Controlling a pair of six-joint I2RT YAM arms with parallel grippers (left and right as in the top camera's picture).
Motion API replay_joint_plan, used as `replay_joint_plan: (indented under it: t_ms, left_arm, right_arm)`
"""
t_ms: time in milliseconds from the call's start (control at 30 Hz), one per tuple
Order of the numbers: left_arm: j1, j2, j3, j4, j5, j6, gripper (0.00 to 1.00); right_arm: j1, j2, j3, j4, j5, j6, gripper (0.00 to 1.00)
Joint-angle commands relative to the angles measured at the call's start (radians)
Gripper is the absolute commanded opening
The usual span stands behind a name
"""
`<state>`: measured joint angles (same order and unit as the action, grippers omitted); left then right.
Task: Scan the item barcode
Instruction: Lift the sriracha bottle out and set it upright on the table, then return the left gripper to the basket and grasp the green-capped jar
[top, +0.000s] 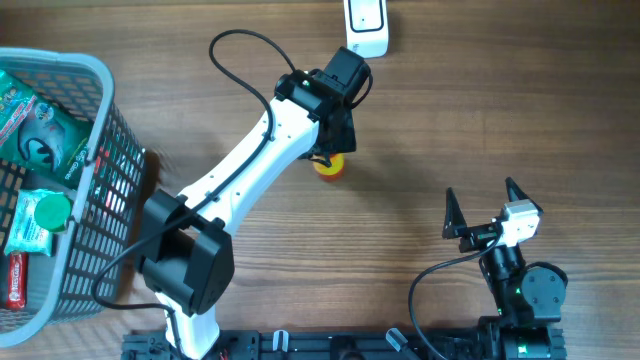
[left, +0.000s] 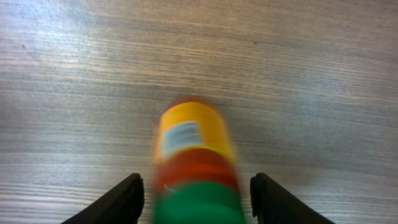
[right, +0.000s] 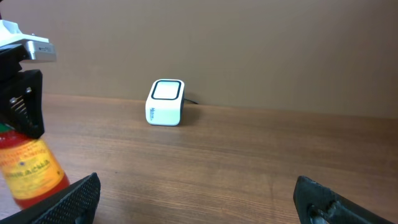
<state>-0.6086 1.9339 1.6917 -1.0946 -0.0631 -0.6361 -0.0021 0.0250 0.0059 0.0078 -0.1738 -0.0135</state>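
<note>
Though its barcode (left: 181, 138) is blurred, the bottle (right: 30, 171) reads Sriracha.

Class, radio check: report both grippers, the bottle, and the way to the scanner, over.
Left gripper open, straddling bottle, gaps either side. Right gripper open, holding nothing. Bottle upright, short of scanner. Nothing on table between them.

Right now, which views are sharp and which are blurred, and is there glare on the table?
Left wrist view: the sauce bottle is smeared with blur, its label unreadable, and a pale sheen lies across the table. Right wrist view: the white scanner is sharp; the bottle at the left edge is slightly soft. Overhead view: sharp, with a soft shadow beside the basket.
</note>
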Motion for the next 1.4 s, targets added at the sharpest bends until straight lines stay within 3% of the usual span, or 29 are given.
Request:
replay_joint_plan:
  t_ms: [0, 200, 267, 300, 367, 567, 733, 1000, 1167, 1367]
  left_arm:
    - [-0.001, -0.002, 0.014, 0.000, -0.017, 0.008, 0.61]
    - [-0.001, -0.002, 0.014, 0.000, -0.018, 0.008, 0.68]
    - [0.008, -0.010, 0.023, -0.005, -0.032, 0.035, 0.78]
    - [0.016, -0.019, 0.034, -0.014, -0.043, 0.053, 0.91]
    - [0.042, -0.049, 0.095, -0.071, -0.077, 0.068, 1.00]
    - [0.178, -0.196, 0.435, -0.240, -0.300, 0.091, 1.00]
    - [0.383, -0.345, 0.517, -0.219, -0.343, 0.089, 1.00]
    - [0.937, -0.393, 0.502, -0.426, -0.289, -0.101, 1.00]
    - [1.220, -0.336, 0.356, -0.440, -0.086, -0.136, 1.00]
    - [1.345, -0.276, 0.105, -0.336, -0.071, -0.165, 1.00]
  right_arm:
    - [0.006, 0.000, -0.001, 0.003, 0.017, -0.012, 1.00]
    - [0.006, 0.000, -0.001, 0.003, 0.017, -0.012, 1.00]
    - [0.006, 0.000, -0.001, 0.003, 0.017, -0.013, 1.00]
    - [0.006, 0.000, -0.001, 0.003, 0.017, -0.012, 1.00]
    - [0.006, 0.000, -0.001, 0.003, 0.017, -0.012, 1.00]
    - [0.006, 0.000, -0.001, 0.003, 0.017, -0.012, 1.00]
    - [0.006, 0.000, -0.001, 0.003, 0.017, -0.013, 1.00]
    - [0.006, 0.000, -0.001, 0.003, 0.017, -0.012, 1.00]
    - [0.006, 0.000, -0.001, 0.003, 0.017, -0.012, 1.00]
    - [0.006, 0.000, -0.001, 0.003, 0.017, -0.012, 1.00]
